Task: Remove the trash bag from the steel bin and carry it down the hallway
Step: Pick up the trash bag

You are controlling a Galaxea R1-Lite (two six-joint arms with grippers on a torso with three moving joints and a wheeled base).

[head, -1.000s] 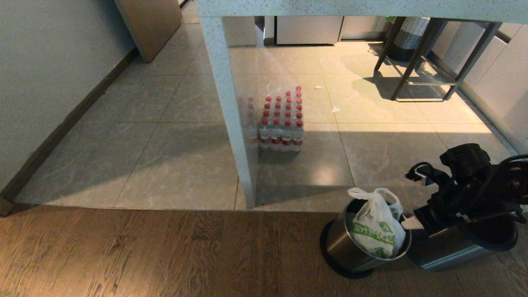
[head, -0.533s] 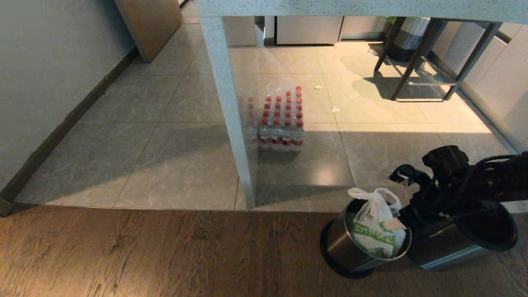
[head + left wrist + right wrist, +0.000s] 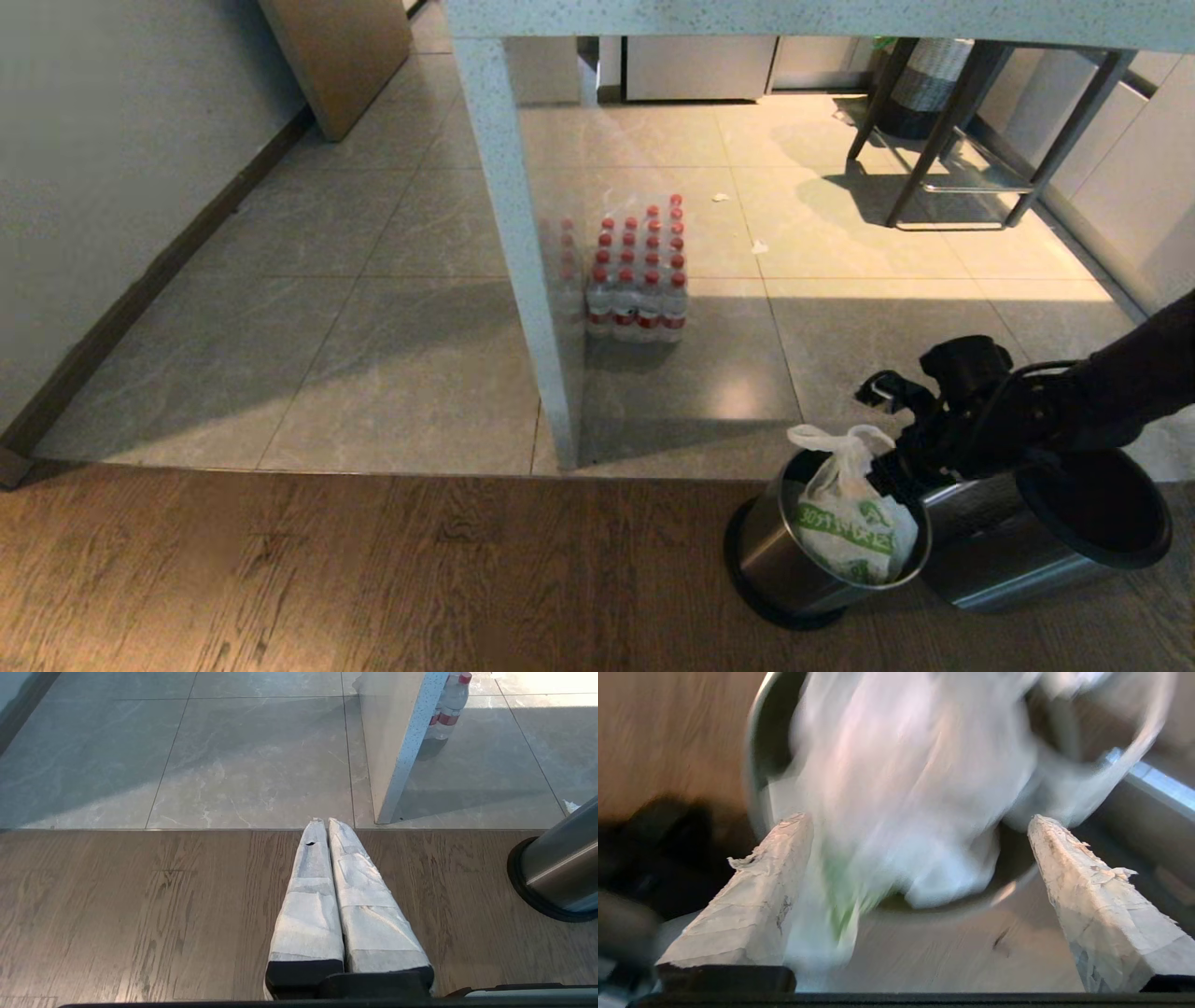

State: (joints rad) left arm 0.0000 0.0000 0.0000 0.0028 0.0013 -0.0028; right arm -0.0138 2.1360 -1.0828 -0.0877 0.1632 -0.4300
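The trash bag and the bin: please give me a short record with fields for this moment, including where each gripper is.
trash bag: whitish with green print, sitting in the bin, handles sticking up above the rim
steel bin: upright, on the wood floor at the edge of the tiles
second bin: beside the first, on the robot's right
right gripper: open, fingers spread, pointing at the bag, not gripping it
left gripper: shut, empty, over the wood floor
water bottle pack: on the tiles beside the table leg

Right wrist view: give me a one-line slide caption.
Right gripper fingers spread wide over the trash bag in the steel bin.
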